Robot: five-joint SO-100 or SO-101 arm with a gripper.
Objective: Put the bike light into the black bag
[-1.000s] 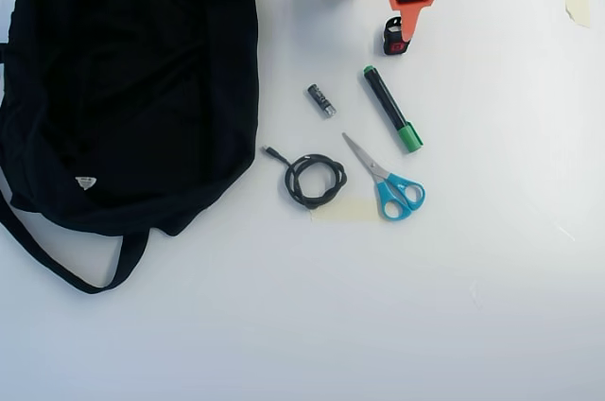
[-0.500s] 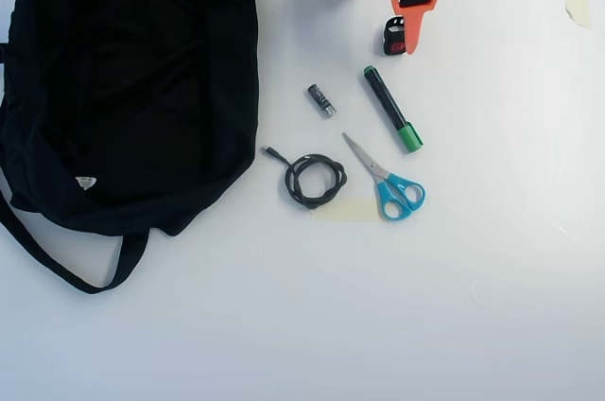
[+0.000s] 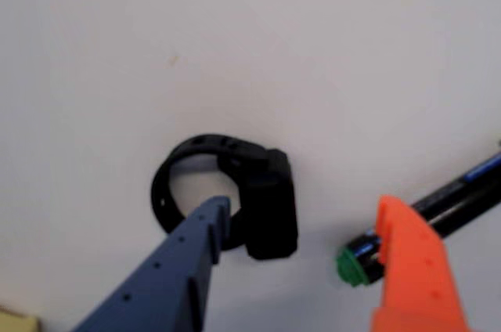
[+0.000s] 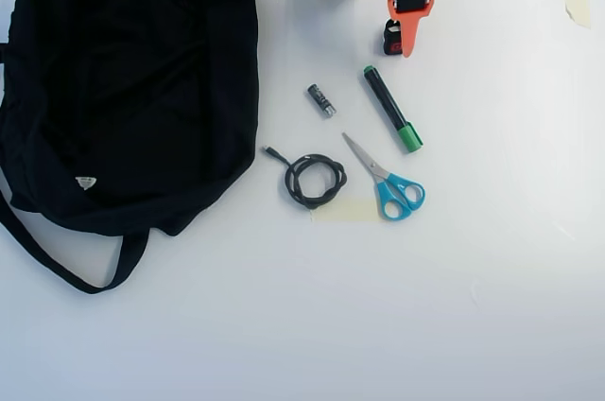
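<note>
You're early: gripper (image 3: 301, 218) wide open, holding nothing, straddling the bike light (image 3: 262, 199) at mid-frame. Grab, lift, carry to black bag (image 4: 123, 89) upper left all remain.

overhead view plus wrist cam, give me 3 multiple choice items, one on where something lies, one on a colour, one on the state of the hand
1. In the overhead view, where does the bike light lie?
A. inside the black bag
B. near the top edge, right beside the orange finger
C. under the scissors

2. What colour is the marker's cap?
A. green
B. red
C. yellow

3. What is the state of the hand?
A. shut on the marker
B. shut on the coiled cable
C. open, one finger on each side of the bike light

Answers:
1 B: the light sits on the white table by the orange finger, far from the black bag.
2 A: the marker ends in a green cap.
3 C: the wrist view shows the blue and orange fingers apart with the light between them.
</note>
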